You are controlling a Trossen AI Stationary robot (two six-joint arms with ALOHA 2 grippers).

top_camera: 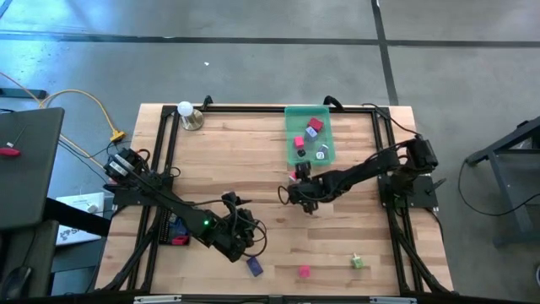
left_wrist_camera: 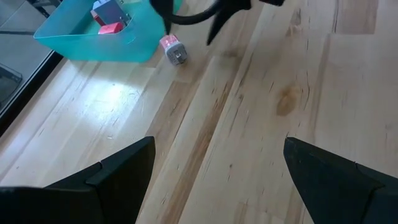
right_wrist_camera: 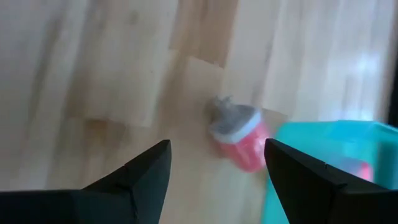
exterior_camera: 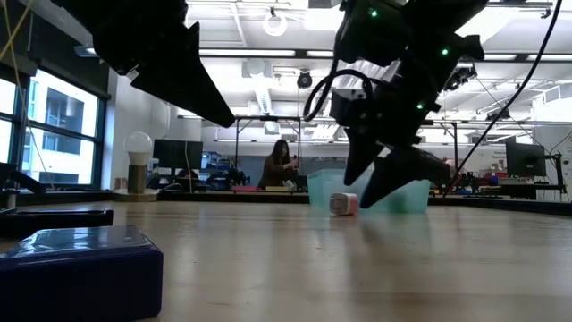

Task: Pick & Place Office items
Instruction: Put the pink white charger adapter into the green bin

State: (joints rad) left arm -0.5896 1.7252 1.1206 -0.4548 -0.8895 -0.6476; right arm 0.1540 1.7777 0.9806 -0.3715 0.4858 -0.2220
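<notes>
Hovering: right gripper point(right_wrist_camera: 214, 165) over pink piece point(right_wrist_camera: 239, 140), jaws apart, holding nothing. Piece lying on table point(top_camera: 253, 177) just beside green tray point(top_camera: 291, 148). Risking finger clipping tray wall, or piece rolling away. Left gripper point(left_wrist_camera: 214, 162) waiting wide open, empty.

The left claw point(left_wrist_camera: 214, 171) hangs open above the wooden counter point(left_wrist_camera: 261, 124); ahead, a pink piece point(left_wrist_camera: 173, 50) lies just beside the teal tray point(left_wrist_camera: 93, 43).

green tray point(top_camera: 309, 145) far edge | white ball point(top_camera: 185, 109) far-left corner | table point(top_camera: 270, 219)
</notes>
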